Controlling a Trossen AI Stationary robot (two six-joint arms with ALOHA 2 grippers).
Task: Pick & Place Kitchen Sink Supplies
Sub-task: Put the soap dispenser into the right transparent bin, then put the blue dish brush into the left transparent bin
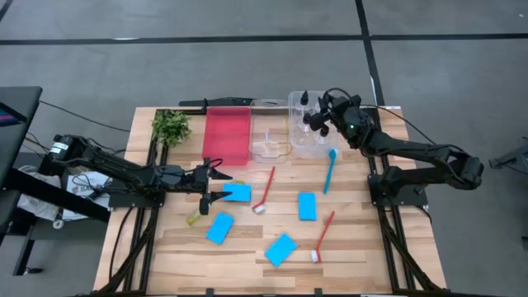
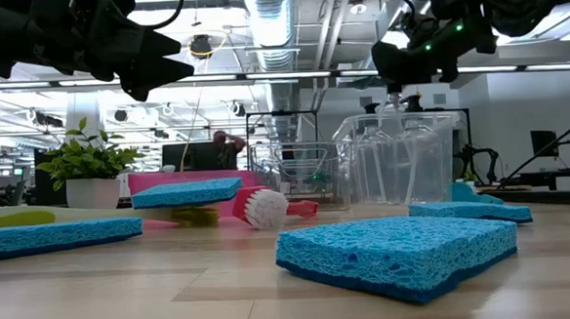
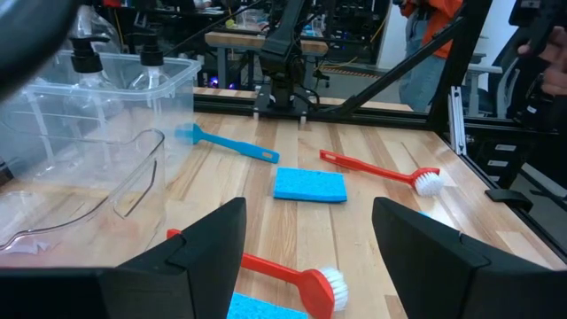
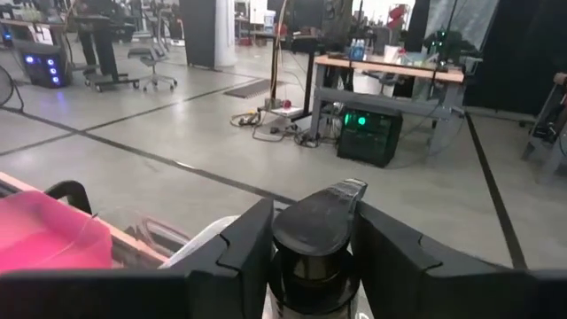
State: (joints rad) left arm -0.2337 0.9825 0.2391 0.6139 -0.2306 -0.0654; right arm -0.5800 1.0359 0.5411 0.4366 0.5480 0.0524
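Observation:
Several flat blue sponges lie on the wooden table, among them one (image 1: 238, 192) just in front of my left gripper (image 1: 221, 186), which hovers open above the table's left half. Two red brushes (image 1: 264, 191) (image 1: 322, 235), a blue brush (image 1: 330, 169) and a yellow-green one (image 1: 195, 218) lie flat among them. My right gripper (image 4: 312, 257) is over the clear bin (image 1: 309, 124) at the far edge, shut on a small clear bottle's black cap. Two more black-capped bottles (image 3: 84, 58) (image 3: 151, 55) stand in that bin. My right gripper pinches the bottle's black cap (image 4: 312, 221) between its two fingers (image 4: 244, 248), one on each side. The fingers lie about level and come from the table's right side. The bottle is upright below them, over the clear bin; whether its base rests there is hidden.
A red tray (image 1: 226, 136) and a clear tray (image 1: 270, 136) sit beside the bin along the far edge. A leafy green potted plant stands at the far left corner. Bare wood shows along the near edge.

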